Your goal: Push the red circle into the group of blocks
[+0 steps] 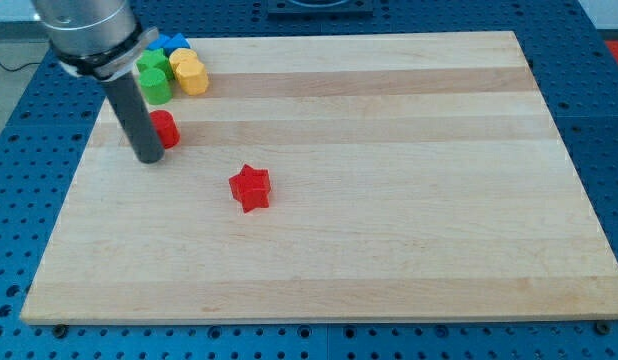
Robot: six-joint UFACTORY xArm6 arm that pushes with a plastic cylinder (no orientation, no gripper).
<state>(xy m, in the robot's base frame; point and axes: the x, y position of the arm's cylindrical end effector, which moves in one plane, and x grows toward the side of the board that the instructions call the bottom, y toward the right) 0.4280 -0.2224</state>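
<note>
Now my tip [149, 157] touches the red circle [166, 129] on its left. No pincer here, only a rod. The red star [251, 187] lies apart.

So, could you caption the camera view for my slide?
My tip beside the red circle, below the group of blocks.

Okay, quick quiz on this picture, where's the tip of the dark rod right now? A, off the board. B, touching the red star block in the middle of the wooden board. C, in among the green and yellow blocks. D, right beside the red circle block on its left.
D: my tip rests right at the view's left side of the red circle block, well apart from the red star block.
</note>
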